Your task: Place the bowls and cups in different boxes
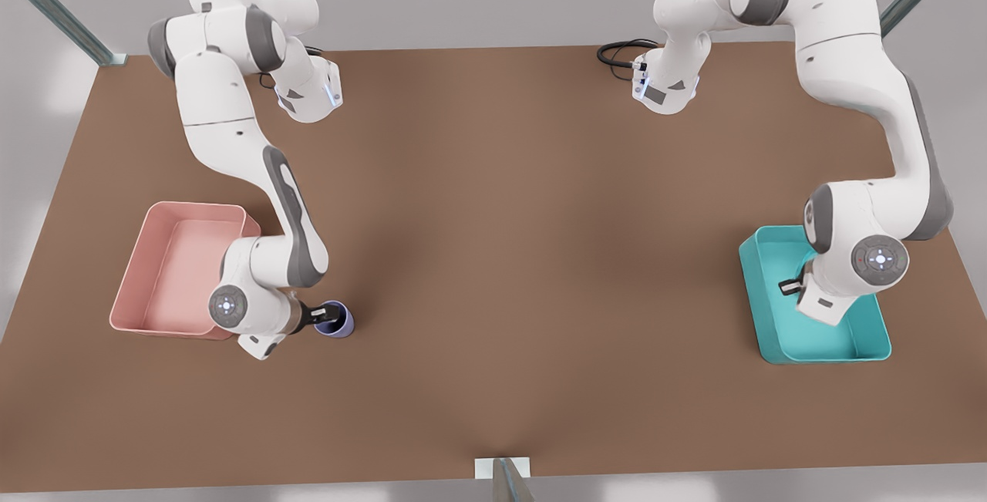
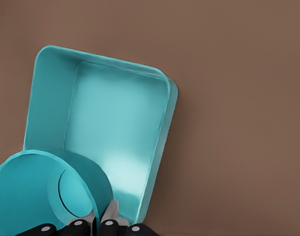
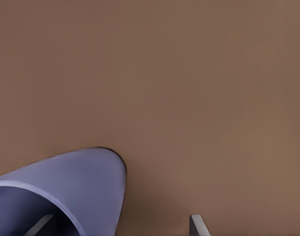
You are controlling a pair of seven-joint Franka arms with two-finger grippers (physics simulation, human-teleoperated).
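Observation:
The teal bowl (image 2: 39, 191) hangs tilted over the teal box (image 2: 46, 98), and my left gripper (image 2: 102, 217) is shut on its rim. In the front view this gripper (image 1: 789, 286) is above the teal box (image 1: 771, 325) at the front view's right, and the arm hides the bowl. The lavender cup (image 1: 337, 320) stands on the table just right of the pink box (image 1: 127, 286). My right gripper (image 1: 320, 315) is open at the cup (image 3: 86, 182). One finger (image 3: 42, 223) is inside the cup and the other (image 3: 196, 223) is outside.
The brown table (image 1: 524, 240) stretches wide between the two boxes. Black cables (image 1: 617, 53) lie at the far edge near an arm base. A small post (image 1: 505, 475) stands at the near edge.

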